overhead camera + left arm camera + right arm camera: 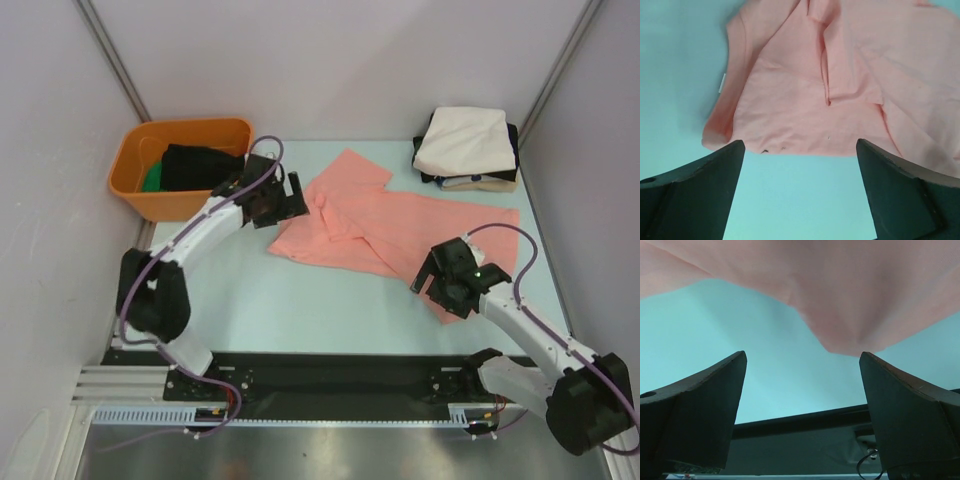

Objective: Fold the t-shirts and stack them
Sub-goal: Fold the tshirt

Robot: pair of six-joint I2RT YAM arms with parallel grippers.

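Pink t-shirt (pixel 390 225) lies spread mid-tabletop (pixel 300 300), creased, with one flap doubled over near its left side. Left fingers (pixel 695 190) are spread wide with nothing between them, above the shirt's left edge, close to the orange tub (pixel 165 205) at the far left corner. Right fingers (pixel 695 410) are also spread and empty, over the shirt's near right corner. Folded t-shirts (pixel 465 140) are stacked at the far right corner — cream-white on top.

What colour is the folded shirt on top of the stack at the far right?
The top folded shirt is cream-white, clearest in the top external view.
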